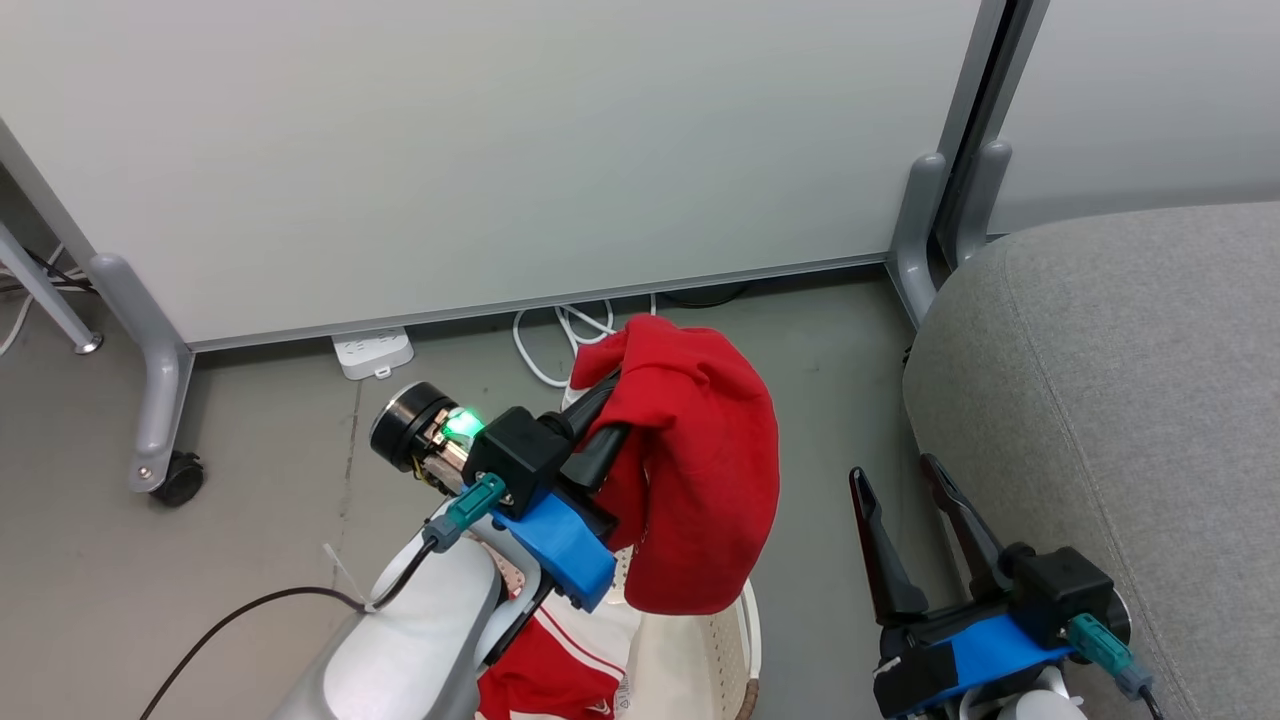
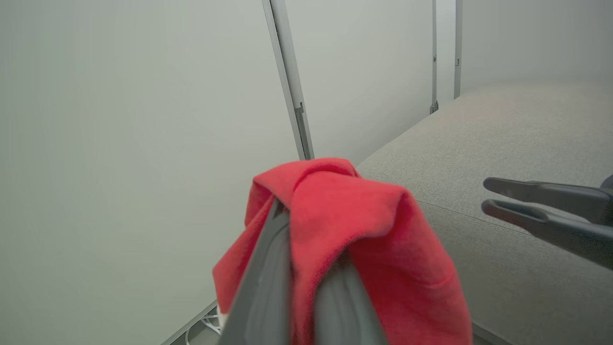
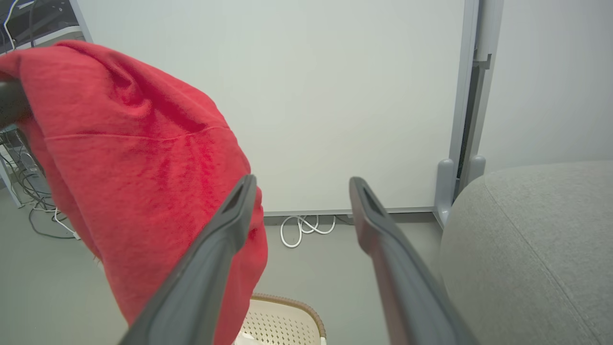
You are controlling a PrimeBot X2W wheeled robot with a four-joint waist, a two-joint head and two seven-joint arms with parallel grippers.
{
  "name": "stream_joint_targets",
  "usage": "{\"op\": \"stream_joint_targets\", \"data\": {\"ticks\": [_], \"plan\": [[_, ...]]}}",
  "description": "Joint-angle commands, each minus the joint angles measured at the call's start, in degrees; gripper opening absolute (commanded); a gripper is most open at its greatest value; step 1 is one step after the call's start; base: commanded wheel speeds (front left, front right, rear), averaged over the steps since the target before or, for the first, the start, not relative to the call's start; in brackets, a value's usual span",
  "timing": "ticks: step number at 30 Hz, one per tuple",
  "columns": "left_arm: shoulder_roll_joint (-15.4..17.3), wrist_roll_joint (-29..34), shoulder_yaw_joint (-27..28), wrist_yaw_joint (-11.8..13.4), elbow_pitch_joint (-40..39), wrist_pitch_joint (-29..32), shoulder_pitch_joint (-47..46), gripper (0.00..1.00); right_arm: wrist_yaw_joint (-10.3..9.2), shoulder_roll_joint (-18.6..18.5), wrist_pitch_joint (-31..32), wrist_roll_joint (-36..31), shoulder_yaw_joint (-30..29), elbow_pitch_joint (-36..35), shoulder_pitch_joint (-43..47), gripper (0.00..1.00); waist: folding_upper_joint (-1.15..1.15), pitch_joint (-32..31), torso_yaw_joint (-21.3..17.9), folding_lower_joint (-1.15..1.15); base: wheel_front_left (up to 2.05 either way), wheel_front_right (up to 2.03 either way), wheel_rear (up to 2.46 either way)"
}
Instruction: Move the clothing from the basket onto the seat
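Right gripper (image 3: 301, 180) jaws spread; red garment (image 3: 134, 158) hangs left; basket (image 3: 280, 322) below.

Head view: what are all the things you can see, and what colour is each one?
basket: one, cream-white, on the floor, bottom middle
striped garment: one, red and white, inside the basket
plain red garment: one, red, hanging above the basket
seat: one, grey, right side
partition panels: two, pale grey, behind
power strip: one, white, floor by the panels
cable: one, white, looped on the floor
left gripper: one, dark, shut on the plain red garment
right gripper: one, dark, open, beside the seat
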Motion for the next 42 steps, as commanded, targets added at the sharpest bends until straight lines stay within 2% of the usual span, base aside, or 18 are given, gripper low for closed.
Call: {"op": "stream_joint_targets", "data": {"ticks": [1, 6, 15, 26, 32, 42], "plan": [[0.1, -0.3, 0.0, 0.0, 0.1, -0.2, 0.4, 0.00, -0.04, -0.1, -0.1, -0.2, 0.4, -0.2, 0.2, 1.00, 0.00, 0.1, 0.0, 0.00, 0.00, 0.00, 0.00], [0.1, -0.2, 0.2, 0.0, 0.2, -0.2, -0.2, 0.00, -0.04, -0.1, -0.1, -0.7, 2.4, -0.8, -0.4, 1.00, 0.00, 0.5, -0.2, 0.00, 0.00, 0.00, 0.00], [-0.2, 0.1, 0.3, 0.0, 0.3, -0.2, -0.9, 0.00, -0.04, -0.1, -0.1, -1.5, 9.5, -1.0, -2.3, 1.00, 0.00, 1.5, -0.1, 0.00, 0.00, 0.00, 0.00], [-0.6, 0.5, 0.2, 0.0, -0.1, -0.2, -2.2, 0.00, -0.04, -0.2, -0.1, -3.3, 16.4, 2.7, -10.8, 1.00, 0.00, 3.8, 0.5, 0.00, 0.00, 0.00, 0.00], [-1.0, 0.4, -0.2, 0.0, -0.1, -0.2, -3.1, 0.00, -0.04, -0.1, -0.1, -5.2, 17.1, 7.3, -15.3, 1.00, 0.00, 4.9, 1.2, 0.00, 0.00, 0.00, 0.00], [-1.7, 0.2, -0.5, 0.0, -0.1, -0.2, -4.2, 0.00, -0.04, -0.1, -0.1, -2.9, 18.5, 10.6, -18.5, 1.00, 0.00, 6.2, 2.1, 0.00, 0.00, 0.00, 0.00]]}}
